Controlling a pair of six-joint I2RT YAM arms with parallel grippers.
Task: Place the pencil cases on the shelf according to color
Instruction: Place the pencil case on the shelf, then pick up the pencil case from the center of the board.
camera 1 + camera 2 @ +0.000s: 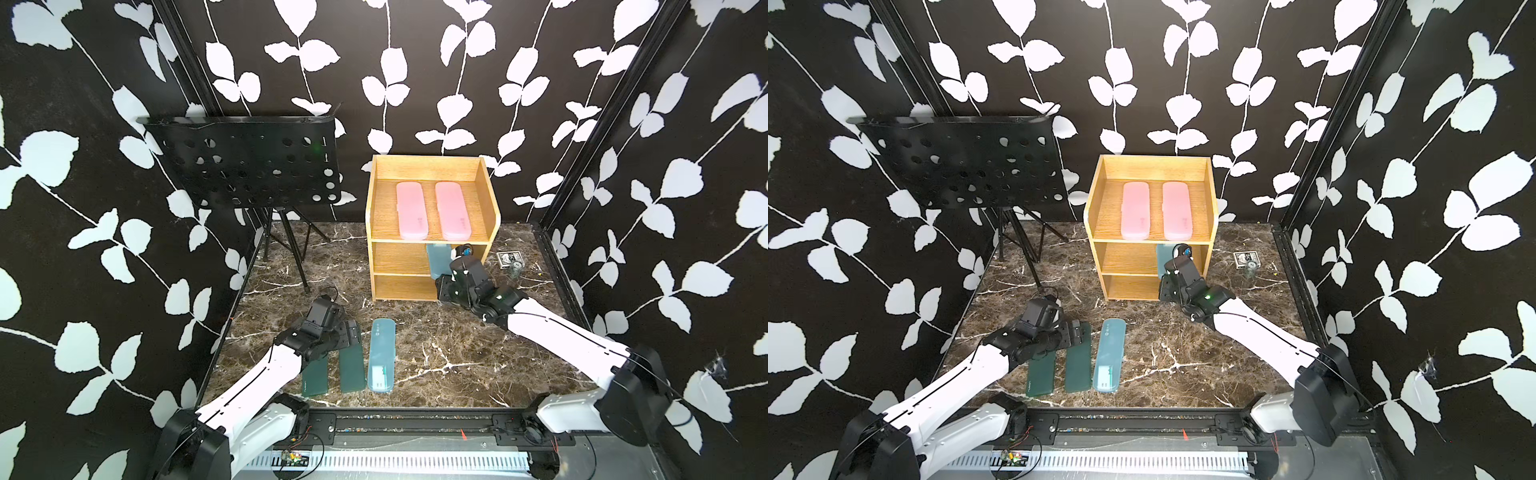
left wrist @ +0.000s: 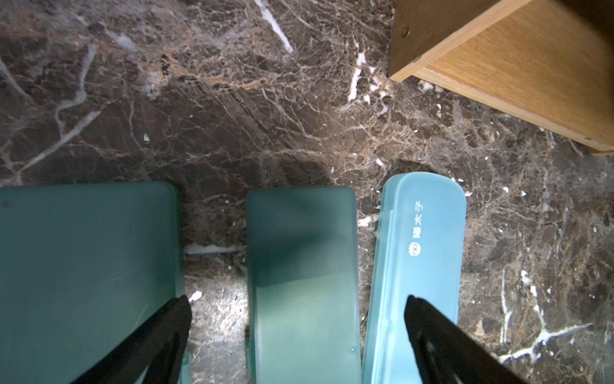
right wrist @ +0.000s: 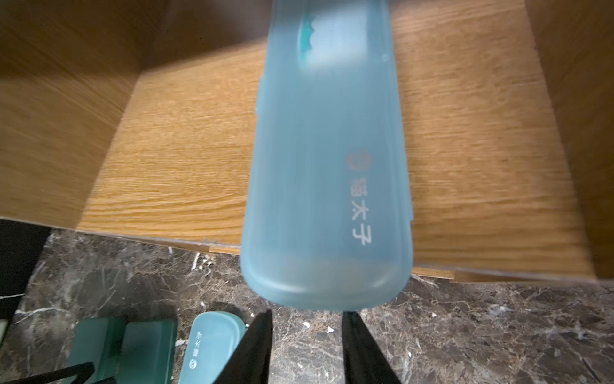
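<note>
Marbled bench (image 1: 436, 353): we see pink cases (image 1: 411, 210) atop the shelf (image 1: 489, 199), one blue case (image 3: 325, 149) overhanging its middle tier beyond the slightly parted right gripper (image 3: 307, 319); three cases (image 1: 351, 370) remain by the open left gripper (image 2: 297, 299).

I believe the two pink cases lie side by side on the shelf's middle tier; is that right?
Not quite: the pink cases lie side by side on the shelf's top tier, not the middle one, as both top views show.
</note>
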